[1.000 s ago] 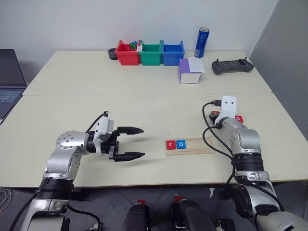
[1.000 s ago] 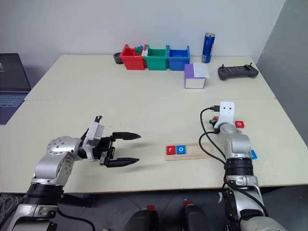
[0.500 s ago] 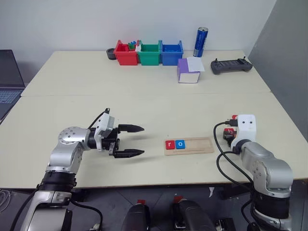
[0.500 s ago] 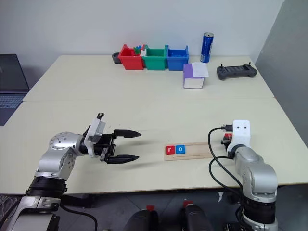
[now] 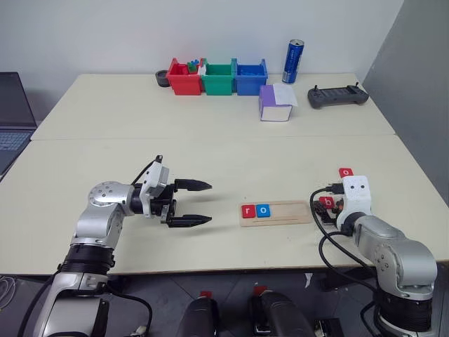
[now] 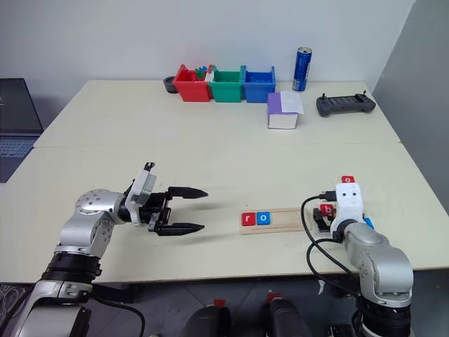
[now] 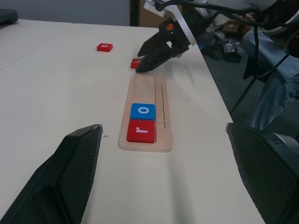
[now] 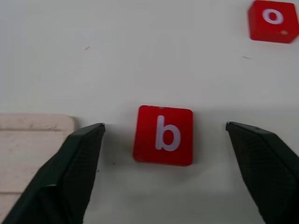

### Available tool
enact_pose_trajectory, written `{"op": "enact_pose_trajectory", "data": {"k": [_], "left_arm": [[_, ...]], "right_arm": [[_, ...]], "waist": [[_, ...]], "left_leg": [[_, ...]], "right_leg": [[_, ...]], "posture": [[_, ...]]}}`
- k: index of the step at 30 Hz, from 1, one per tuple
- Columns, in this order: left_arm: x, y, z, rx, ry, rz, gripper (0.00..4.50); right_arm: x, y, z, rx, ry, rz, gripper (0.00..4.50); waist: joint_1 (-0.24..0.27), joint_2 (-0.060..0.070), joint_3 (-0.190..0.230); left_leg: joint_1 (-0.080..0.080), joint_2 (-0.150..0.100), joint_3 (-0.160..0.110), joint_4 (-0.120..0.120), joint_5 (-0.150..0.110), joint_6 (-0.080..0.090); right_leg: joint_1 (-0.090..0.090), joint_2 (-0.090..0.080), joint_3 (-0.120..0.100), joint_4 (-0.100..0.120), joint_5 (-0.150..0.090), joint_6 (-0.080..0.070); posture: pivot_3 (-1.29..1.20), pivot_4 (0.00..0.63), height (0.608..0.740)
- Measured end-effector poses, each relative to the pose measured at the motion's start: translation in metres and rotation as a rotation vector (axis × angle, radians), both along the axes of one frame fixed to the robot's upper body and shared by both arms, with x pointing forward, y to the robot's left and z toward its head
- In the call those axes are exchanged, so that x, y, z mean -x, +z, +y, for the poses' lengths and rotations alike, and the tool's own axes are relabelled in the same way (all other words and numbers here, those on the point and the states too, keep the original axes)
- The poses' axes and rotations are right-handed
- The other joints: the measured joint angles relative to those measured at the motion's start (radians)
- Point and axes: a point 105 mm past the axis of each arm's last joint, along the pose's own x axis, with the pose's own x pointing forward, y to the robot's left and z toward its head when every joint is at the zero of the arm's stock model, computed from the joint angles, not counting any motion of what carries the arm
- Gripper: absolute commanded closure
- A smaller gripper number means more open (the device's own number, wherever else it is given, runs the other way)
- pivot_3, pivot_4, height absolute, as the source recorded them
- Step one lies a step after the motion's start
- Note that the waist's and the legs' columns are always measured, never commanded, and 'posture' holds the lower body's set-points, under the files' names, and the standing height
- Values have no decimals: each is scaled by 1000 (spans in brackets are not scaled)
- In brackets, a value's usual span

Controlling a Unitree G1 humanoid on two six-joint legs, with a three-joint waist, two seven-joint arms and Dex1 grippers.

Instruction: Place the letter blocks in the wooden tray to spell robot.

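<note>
Your wooden tray holds a red "r" tile and blue "o" tile. Your right gripper, jaws wide, straddles the red "b" tile; red "o" tile lies beyond. Your left gripper gapes, empty.

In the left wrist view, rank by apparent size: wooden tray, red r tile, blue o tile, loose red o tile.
Largest to smallest:
1. Pale wooden tray
2. Red r tile
3. Blue o tile, nearly alike; the r sits nearer the camera
4. Loose red o tile, farthest away, so likely equal in reality
</note>
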Motion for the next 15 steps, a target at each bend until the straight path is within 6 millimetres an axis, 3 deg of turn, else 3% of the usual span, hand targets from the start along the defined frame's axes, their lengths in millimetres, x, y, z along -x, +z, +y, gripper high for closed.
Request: {"op": "enact_pose_trajectory", "data": {"k": [7,11,15], "left_arm": [[5,1,-2,-14,-15,-16,0],[7,-1,-4,-27,-14,-24,0],[9,-3,-4,-33,-10,-34,0]], "right_arm": [[15,64,-18,199,555,-92,42],[32,56,-15,142,966,26,42],[16,48,-22,187,1176,87,42]], "waist": [[3,-1,0],[0,-1,0],[-3,-1,2]], "left_leg": [[0,0,-2,-2,-2,3],[0,1,-2,-4,-2,3],[-1,1,0,-2,-2,3]], "right_leg": [[2,1,-2,-8,0,0],[3,2,-2,-12,1,2],[3,2,0,-12,2,4]], "posture": [[0,150,740],[0,150,740],[0,150,740]]}}
